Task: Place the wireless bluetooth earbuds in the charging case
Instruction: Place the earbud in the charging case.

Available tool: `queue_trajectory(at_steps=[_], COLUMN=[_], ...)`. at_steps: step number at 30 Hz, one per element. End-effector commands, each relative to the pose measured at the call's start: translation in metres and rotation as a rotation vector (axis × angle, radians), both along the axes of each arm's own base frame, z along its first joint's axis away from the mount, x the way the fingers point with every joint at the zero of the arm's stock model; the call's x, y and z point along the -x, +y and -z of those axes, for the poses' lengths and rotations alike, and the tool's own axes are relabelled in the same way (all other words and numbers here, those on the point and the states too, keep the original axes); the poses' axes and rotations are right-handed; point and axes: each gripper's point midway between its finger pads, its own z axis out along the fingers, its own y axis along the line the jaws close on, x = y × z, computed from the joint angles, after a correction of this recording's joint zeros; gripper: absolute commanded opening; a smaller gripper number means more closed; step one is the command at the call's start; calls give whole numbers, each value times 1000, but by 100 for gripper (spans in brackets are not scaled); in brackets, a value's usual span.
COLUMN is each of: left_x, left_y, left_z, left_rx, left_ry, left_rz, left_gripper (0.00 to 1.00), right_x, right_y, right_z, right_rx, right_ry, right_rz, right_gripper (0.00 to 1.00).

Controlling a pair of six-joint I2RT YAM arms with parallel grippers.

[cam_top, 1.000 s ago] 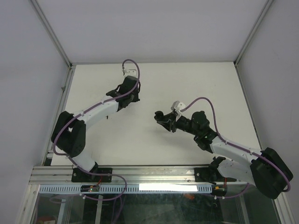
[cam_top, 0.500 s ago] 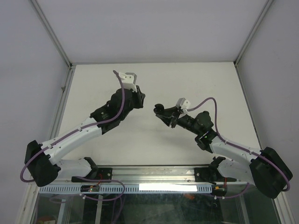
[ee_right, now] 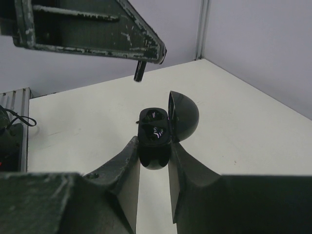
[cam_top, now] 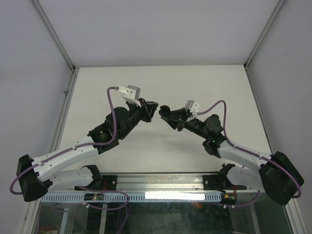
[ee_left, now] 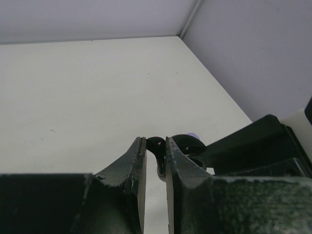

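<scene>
Left gripper [ee_left: 155, 143]: 2 dark fingers closed on 1 black comma-shaped plastic earbud [ee_left: 157, 147], pinched at the fingertips in the lower centre of the left wrist view. In the right wrist view this gripper is the dark wedge at upper left. The earbud's short stem pokes down from its tip, higher in the frame than the case and apart from it.

Right gripper [ee_right: 155, 147]: 2 dark fingers clamped on 1 black rounded plastic charging case [ee_right: 155, 127], lower centre of the right wrist view. Domed lid [ee_right: 185, 117] hinged open, standing at the right of the body. Glossy wells inside face the camera; whether either is filled cannot be told.

Placement, overhead view: the 2 grippers point at each other near the centre of the frame, close but not touching, over the white tabletop [cam_top: 204, 83]. Grey enclosure walls [cam_top: 29, 73] border the tabletop at left, right and top of the frame.
</scene>
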Motion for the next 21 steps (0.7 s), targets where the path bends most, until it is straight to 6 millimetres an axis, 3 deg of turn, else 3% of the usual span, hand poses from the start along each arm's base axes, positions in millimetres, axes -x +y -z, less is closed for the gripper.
queue_trajectory(at_steps=[1, 21], left_x=[12, 17], left_y=[-11, -34], left_z=[-26, -5], left_rx=[100, 18], left_ry=[-103, -151], left_rz=[34, 24], left_gripper=[9, 8], right_x=[4, 8], right_y=[5, 1], right_z=[-41, -47], right_rx=[-96, -112], right_ry=[-83, -93], right_rz=[-33, -30], right_gripper=[0, 0])
